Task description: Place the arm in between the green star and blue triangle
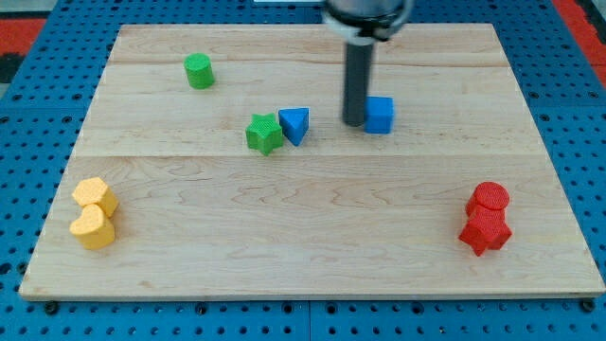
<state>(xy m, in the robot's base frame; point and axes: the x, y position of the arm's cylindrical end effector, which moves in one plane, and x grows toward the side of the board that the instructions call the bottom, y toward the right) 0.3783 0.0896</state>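
Observation:
The green star (264, 134) lies near the middle of the wooden board (312, 237), and the blue triangle (294, 124) touches its right side. My tip (354, 122) is to the right of the triangle, a short gap away. It stands right beside the left face of a blue cube (380, 115). The rod comes down from the view's top.
A green cylinder (199, 71) sits at the upper left. Two yellow blocks (95, 196) (93, 228) sit together at the lower left. Two red blocks (489, 199) (486, 230) sit together at the lower right.

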